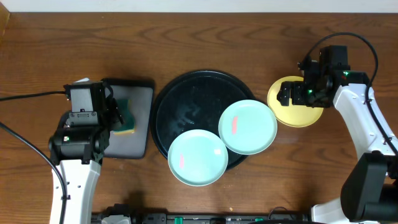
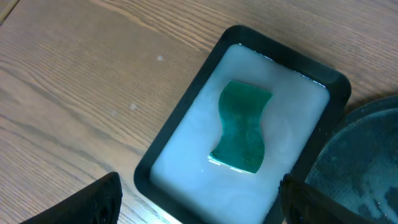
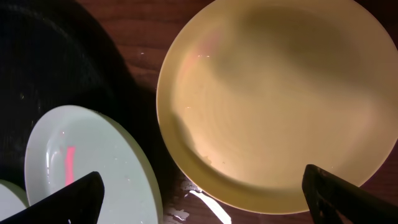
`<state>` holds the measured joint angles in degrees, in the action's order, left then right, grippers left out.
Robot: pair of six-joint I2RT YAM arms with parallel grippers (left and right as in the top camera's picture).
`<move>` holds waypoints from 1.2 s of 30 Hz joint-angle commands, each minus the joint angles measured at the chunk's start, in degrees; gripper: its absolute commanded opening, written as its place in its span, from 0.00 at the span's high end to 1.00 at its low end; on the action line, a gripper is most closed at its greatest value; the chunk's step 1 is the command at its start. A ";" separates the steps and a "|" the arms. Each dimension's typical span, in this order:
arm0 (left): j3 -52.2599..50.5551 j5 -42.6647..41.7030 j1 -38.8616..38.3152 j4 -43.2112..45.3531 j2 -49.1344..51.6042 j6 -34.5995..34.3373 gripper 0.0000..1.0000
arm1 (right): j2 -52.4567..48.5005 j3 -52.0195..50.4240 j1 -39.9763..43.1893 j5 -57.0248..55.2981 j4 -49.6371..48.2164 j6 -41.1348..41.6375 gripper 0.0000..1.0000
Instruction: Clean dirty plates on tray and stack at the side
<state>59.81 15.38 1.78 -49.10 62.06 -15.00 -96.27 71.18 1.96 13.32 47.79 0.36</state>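
The overhead view is showing the large round black tray with a raised rim [image 1: 186,99] lying mid-tabletop. Two pale mint-blue shallow plates, each red-smeared, are on it: one [image 1: 247,127] on its right side, the other [image 1: 198,157] overhanging toward the near edge. The yellow shallow plate [image 1: 298,115] is resting outside the tray toward the right edge, under the right tool [image 1: 295,94].

Only the right wrist view is revealing that tool's fingers [image 3: 56,202] standing apart, empty. Only the left wrist view is showing the left tool [image 2: 199,211] spread wide, gripping nothing. It is hanging above a small rectangular black tray [image 2: 155,168] holding whitish liquid and a green sponge [image 2: 242,127].

The brown wooden tabletop [image 1: 205,37] is meeting a pale strip [image 1: 186,5] beyond its far edge.
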 commanded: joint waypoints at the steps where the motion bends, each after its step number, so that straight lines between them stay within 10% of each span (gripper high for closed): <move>1: 1.16 0.76 0.17 -0.15 0.07 -0.07 0.19 | 0.33 0.31 -0.24 0.48 -0.04 -0.87 0.01; 36: 1.18 0.76 0.17 -0.15 0.07 -0.07 0.19 | 9.01 0.28 -0.17 0.48 -0.02 -0.85 0.01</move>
<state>59.81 15.40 1.78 -49.10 62.06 -15.00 -93.14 71.18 1.96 13.30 47.81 0.34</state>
